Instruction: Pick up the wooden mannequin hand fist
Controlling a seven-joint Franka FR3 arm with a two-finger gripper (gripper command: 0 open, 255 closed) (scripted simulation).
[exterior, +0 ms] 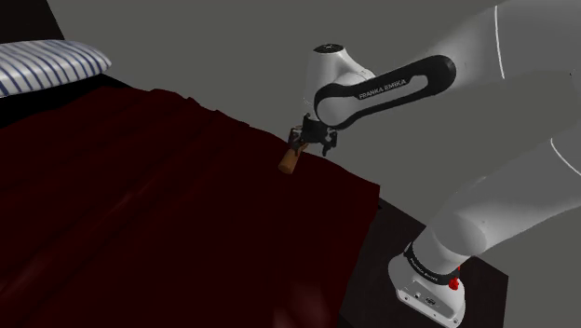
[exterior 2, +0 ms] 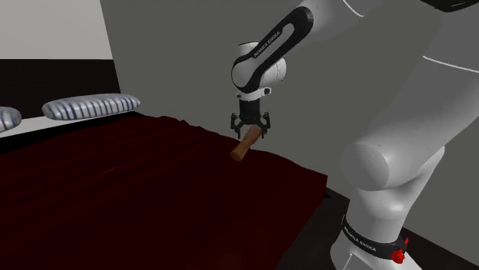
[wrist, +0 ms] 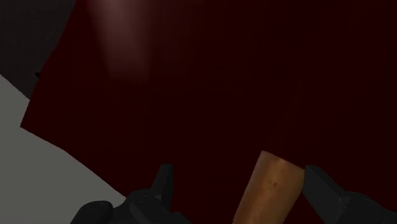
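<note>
The wooden mannequin hand (exterior: 290,160) is a brown piece lying on the dark red bed cover (exterior: 140,214) near its far edge. My gripper (exterior: 312,142) is open around its upper end, and the wrist stub lies on the cover. From the second exterior view the wooden hand (exterior 2: 243,144) slants below the gripper (exterior 2: 249,126). In the wrist view the wooden stub (wrist: 270,191) runs out between the fingers of the gripper (wrist: 240,175), closer to one finger (wrist: 318,181) than to the other. The fist end is between the open fingers.
A striped pillow (exterior: 47,67) lies at the head of the bed, and a second striped pillow (exterior 2: 90,105) is beside it. A grey wall (exterior 2: 184,54) stands close behind the gripper. The bed's corner (exterior: 372,196) drops off near the stand.
</note>
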